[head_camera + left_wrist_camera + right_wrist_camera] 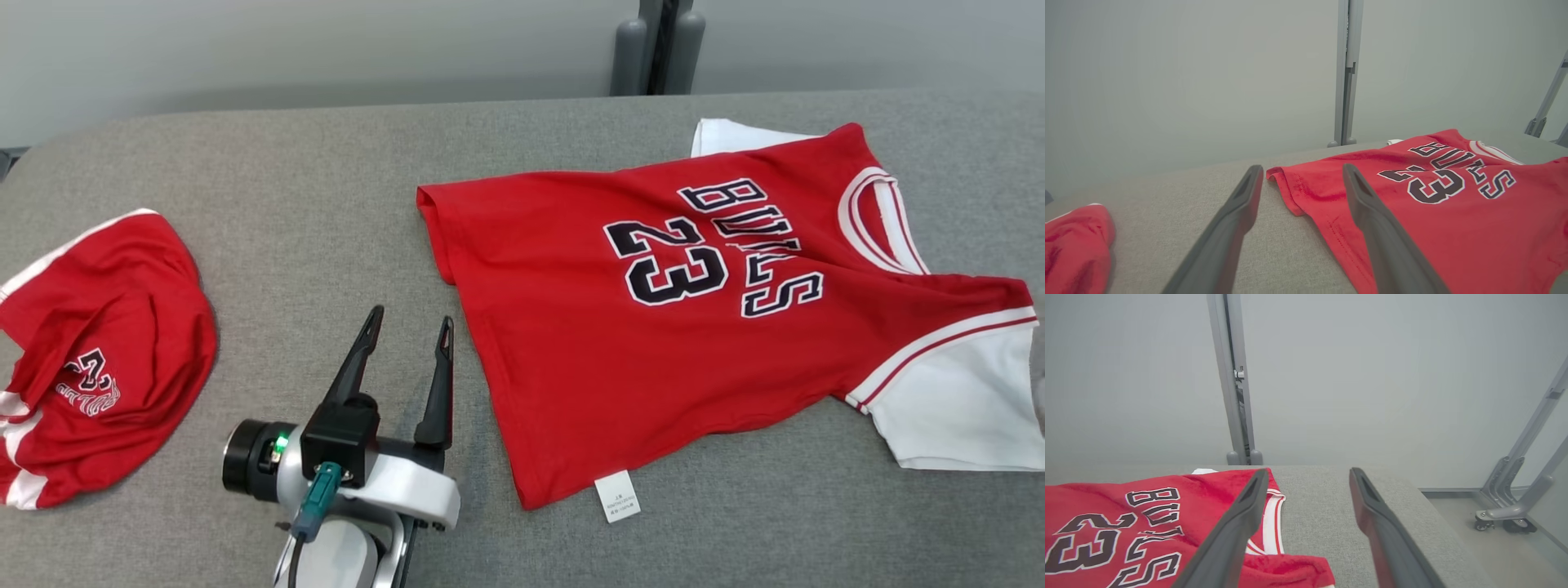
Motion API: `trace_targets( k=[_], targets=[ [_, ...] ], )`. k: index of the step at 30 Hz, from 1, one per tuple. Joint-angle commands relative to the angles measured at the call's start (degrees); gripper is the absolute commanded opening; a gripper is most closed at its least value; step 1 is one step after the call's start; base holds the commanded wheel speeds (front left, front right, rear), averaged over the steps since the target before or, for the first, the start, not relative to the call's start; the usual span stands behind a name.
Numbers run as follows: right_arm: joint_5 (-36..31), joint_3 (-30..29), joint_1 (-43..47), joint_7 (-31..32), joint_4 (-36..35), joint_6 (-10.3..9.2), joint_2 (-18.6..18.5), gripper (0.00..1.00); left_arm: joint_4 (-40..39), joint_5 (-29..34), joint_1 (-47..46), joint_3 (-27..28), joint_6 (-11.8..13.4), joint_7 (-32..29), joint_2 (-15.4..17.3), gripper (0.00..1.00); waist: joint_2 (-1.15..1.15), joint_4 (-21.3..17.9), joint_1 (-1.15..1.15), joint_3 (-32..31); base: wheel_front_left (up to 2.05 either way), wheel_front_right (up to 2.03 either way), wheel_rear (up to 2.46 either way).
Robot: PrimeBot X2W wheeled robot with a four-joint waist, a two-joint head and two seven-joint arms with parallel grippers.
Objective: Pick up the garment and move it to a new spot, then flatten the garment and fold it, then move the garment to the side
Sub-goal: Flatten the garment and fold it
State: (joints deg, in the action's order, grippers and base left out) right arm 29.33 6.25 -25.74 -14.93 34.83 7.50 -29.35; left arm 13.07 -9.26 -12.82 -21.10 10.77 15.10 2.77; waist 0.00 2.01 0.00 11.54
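The left gripper (412,317) is seen low in the head view, its two dark fingers spread wide and nothing held between them. The right gripper (1309,471) is likewise shown with its fingers parted and empty in the right wrist view.

The red jersey (653,343) is laid printed side up across the grey table (286,180), on the robot's right half, with the hem turned towards the left gripper and the collar (878,220) towards the right. A second red garment (106,351) is left crumpled at the table's left end, well apart from the jersey.

The step in hand is judged to be the flattening: the jersey is spread but not smooth. The far hem corner (433,200) is curled, the far sleeve (727,135) is tucked partly beneath the body, and the near sleeve (963,408) is bunched where it joins the body. A fold is not yet begun.

The next move is thought to call for both ends to be gripped and drawn apart, or for the curled corner to be pulled out.

The hem lies just beside the left gripper, to its right; in the left wrist view one finger (1372,212) is seen across the cloth. The collar is seen beside and behind the right gripper's left finger (1237,526). The cloth is not touched in either case.
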Motion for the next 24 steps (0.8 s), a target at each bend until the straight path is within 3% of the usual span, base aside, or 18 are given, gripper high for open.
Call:
trace_targets(
  k=[1, 5, 9, 12, 17, 24],
  targets=[
    [-3.2, -2.4, 3.9, -0.3, -3.6, -0.02, 2.4, 1.0, -0.1, -0.5, 1.2, 0.3, 0.4, 0.1, 0.2, 1.0, 0.0, -0.2, 0.0, -1.1, 0.0, 0.0, 0.0],
    [-11.3, -11.4, 12.1, -0.3, -16.9, -0.02, 10.1, 1.0, -0.5, -1.3, 1.9, 0.6, 0.4, 0.1, 0.2, 1.0, 0.0, -0.1, 0.0, -2.1, 0.0, 0.0, 0.0],
    [-15.4, -15.2, 18.6, -0.3, -25.3, -0.02, 16.6, 1.0, -0.7, -1.8, 2.5, 0.4, 0.1, 0.1, 0.2, 1.0, 0.0, 0.2, 0.0, -2.3, 0.0, 0.0, 0.0],
    [-17.0, -16.2, 20.8, -0.3, -27.3, -0.02, 18.8, 1.0, -0.7, -2.3, 2.7, 0.1, 0.0, 0.1, 0.2, 1.0, 0.0, 0.3, 0.0, -2.2, 0.0, 0.0, 0.0],
    [-17.7, -16.9, 20.7, -0.3, -27.8, -0.02, 19.4, 1.0, 0.3, -3.8, 2.8, -1.0, -0.7, 0.1, 0.2, 1.0, 0.0, 0.4, 0.0, -1.8, 0.0, 0.0, 0.0],
    [-17.3, -18.4, 20.9, -0.3, -26.1, -0.01, 20.4, 1.0, 11.8, -9.1, 1.2, -8.5, -11.4, -1.4, 0.2, 1.0, 0.0, 0.6, 0.0, -1.6, 0.0, 0.0, 0.0]
  ],
)
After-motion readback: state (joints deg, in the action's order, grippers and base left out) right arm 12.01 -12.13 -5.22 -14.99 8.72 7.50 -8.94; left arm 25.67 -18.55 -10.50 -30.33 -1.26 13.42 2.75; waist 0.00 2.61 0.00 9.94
